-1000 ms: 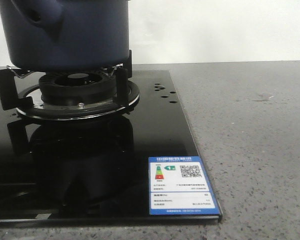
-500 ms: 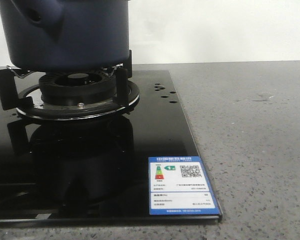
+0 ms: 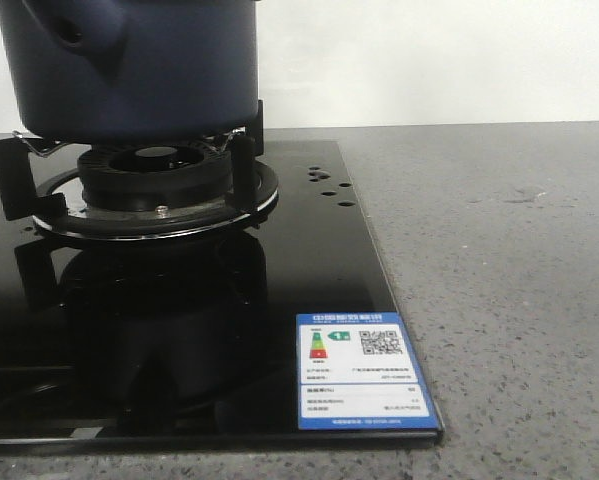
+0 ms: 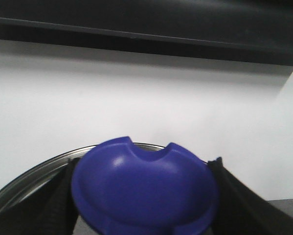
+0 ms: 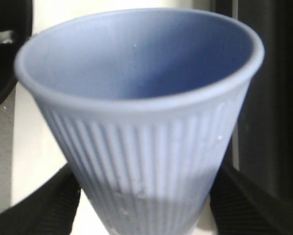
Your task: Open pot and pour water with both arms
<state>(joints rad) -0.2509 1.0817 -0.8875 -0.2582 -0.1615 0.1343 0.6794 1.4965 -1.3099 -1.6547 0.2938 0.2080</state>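
One energy label sticker (image 3: pixel 365 371) at the near corner of the glossy black glass hob (image 3: pixel 309 260). Beyond it, one dark navy-blue round pot (image 3: pixel 129 65) sits on the black burner grate (image 3: pixel 154 180). Left gripper (image 4: pixel 144 196) clamps one blue round lid knob (image 4: pixel 144 193). Right gripper (image 5: pixel 146 196) clasps one light blue ribbed plastic cup (image 5: pixel 141 122).

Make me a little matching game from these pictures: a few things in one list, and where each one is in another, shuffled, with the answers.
Things:
1. pot
2. ribbed cup
3. blue lid knob
4. energy label

Places:
A. between the fingers of the left gripper
B. stuck on the near right corner of the black glass stove
C. sitting on the burner stand
D. between the fingers of the right gripper

Pairs: 1-C, 2-D, 3-A, 4-B
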